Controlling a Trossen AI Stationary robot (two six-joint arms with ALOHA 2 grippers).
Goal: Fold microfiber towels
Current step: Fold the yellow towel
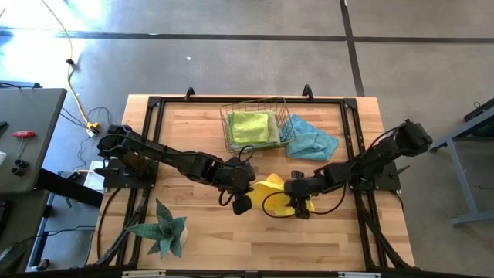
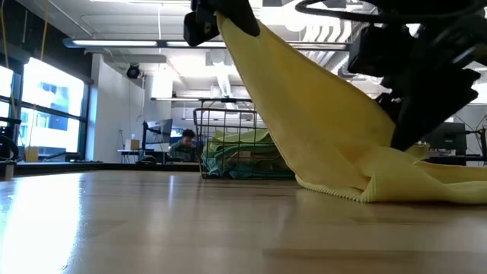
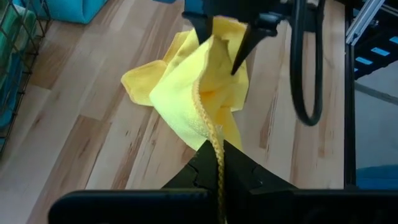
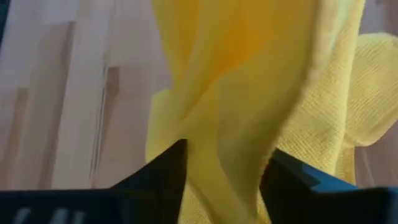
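Left gripper (image 3: 217, 165) jaws pinch the yellow towel (image 3: 193, 93) edge; right gripper (image 4: 224, 168) jaws straddle it, apart.

A copper wire basket (image 1: 255, 123) is sitting toward twelve o'clock on the light wooden desk (image 1: 201, 232). A spiky green plant (image 1: 160, 228) is standing near seven o'clock. A person (image 2: 183, 144) is sitting in the room beyond.

Yellow towel (image 4: 249, 93): upper and lower parts cut off in right wrist view. Right gripper (image 1: 299, 202) fingertips hidden by the towel's folds from above. Person (image 2: 183, 144) beyond the wire basket (image 2: 228, 141): too small and blurred to make out.
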